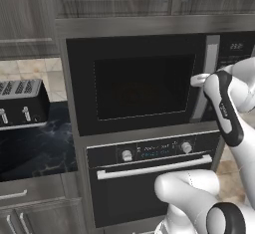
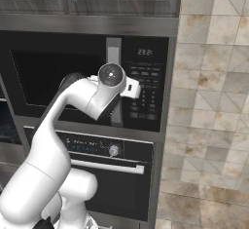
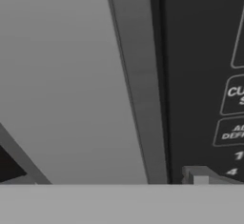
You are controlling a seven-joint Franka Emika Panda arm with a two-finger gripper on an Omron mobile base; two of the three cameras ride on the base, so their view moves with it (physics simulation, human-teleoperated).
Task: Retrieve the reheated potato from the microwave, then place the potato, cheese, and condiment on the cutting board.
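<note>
The gripper, jaws wide apart, is held at the microwave handle (door shut), which should be straddled squarely.

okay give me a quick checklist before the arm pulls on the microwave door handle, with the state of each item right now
1. Microwave door closed: ok, it sits flush, dark glass shut.
2. Gripper at the vertical grey door handle: ok, the hand is right up against it in both base views.
3. Jaws open, ready to close: ok.
4. Handle between the fingers: cannot tell; the hand view shows the grey bar very close, but only one fingertip is visible.
5. Clear of the keypad panel: cannot tell; the hand is very near it.
6. Potato inside: cannot tell through the dark glass.
</note>
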